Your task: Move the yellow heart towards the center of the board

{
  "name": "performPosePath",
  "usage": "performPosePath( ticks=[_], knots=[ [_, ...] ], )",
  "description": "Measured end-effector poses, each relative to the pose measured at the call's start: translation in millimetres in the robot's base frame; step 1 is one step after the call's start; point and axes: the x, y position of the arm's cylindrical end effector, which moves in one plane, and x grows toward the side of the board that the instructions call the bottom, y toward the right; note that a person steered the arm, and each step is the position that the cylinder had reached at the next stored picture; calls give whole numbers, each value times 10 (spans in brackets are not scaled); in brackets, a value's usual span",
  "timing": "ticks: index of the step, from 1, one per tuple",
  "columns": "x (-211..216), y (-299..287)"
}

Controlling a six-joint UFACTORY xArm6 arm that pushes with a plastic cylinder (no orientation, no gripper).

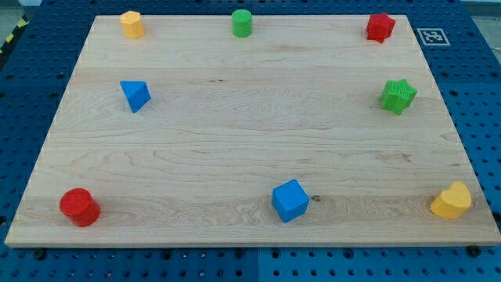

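The yellow heart (pixel 452 201) lies at the board's bottom right corner, close to the right edge. The wooden board (pixel 250 133) fills most of the view. My tip does not show in this frame, so its place relative to the blocks cannot be told.
A yellow hexagonal block (pixel 131 24) sits at the top left, a green cylinder (pixel 242 23) at the top middle, a red block (pixel 380 27) at the top right. A green star (pixel 398 95) is at the right, a blue triangle (pixel 135 95) at the left, a red cylinder (pixel 79 207) at the bottom left, a blue cube (pixel 290 200) at the bottom middle.
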Motion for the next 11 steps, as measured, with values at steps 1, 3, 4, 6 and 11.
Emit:
performPosePath(
  ticks=[1, 3, 4, 6, 11],
  knots=[
    [90, -591],
    [8, -680],
    [-20, -944],
    [-19, -1368],
    [-770, -1469]
  ],
)
